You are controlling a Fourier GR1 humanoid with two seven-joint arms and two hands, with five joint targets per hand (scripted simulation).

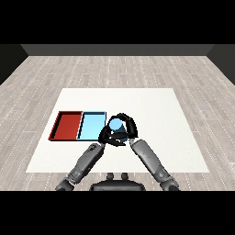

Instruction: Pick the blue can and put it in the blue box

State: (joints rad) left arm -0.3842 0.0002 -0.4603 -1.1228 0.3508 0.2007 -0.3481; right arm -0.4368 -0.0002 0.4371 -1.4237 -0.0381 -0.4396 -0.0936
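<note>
The blue can [116, 125] stands upright, its long axis vertical and its pale round top facing up toward the head view, just off the right edge of the light blue tray [91, 126]. The right hand [129, 126] curls round the can from the right side, black fingers arching over and behind it so that only the top and a strip of the blue side show. The left hand [107, 135] sits close against the can's lower left, its fingers bent inward toward it; whether they actually close on the can cannot be told, since the two hands overlap there. Both grey forearms run back from the hands to the lower corners of the view. The light blue tray lies flat on the white table [156, 110], and the red tray [65, 125] lies touching its left side, well apart from the can.
</note>
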